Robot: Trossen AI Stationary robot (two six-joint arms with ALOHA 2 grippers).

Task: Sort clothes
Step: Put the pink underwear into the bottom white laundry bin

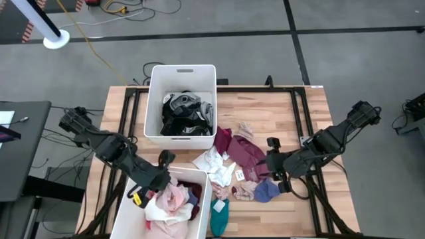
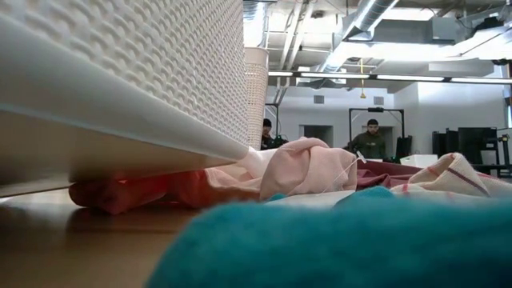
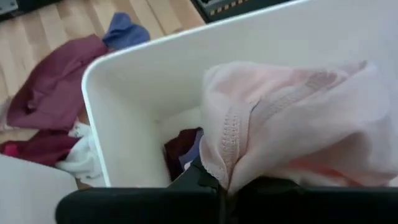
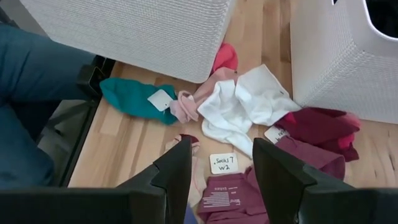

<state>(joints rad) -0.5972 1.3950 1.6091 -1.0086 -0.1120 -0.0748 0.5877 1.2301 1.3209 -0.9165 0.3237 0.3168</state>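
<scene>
Left gripper (image 1: 143,194) jaws closed, arm reaching diagonally inward toward the table's near edge. Right gripper (image 4: 221,163) fingers partly open, nothing between them, arm stretched inward low over the table.

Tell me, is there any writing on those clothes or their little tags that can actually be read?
"Socks 7 W2": handwritten on the white tag lying by the maroon garment.
Printed lines on the maroon garment's own label: too small to read.
White tag on the teal sock: looks blank.

Wooden table (image 1: 312,113): bins (image 1: 181,73), clothes (image 1: 242,159).
</scene>
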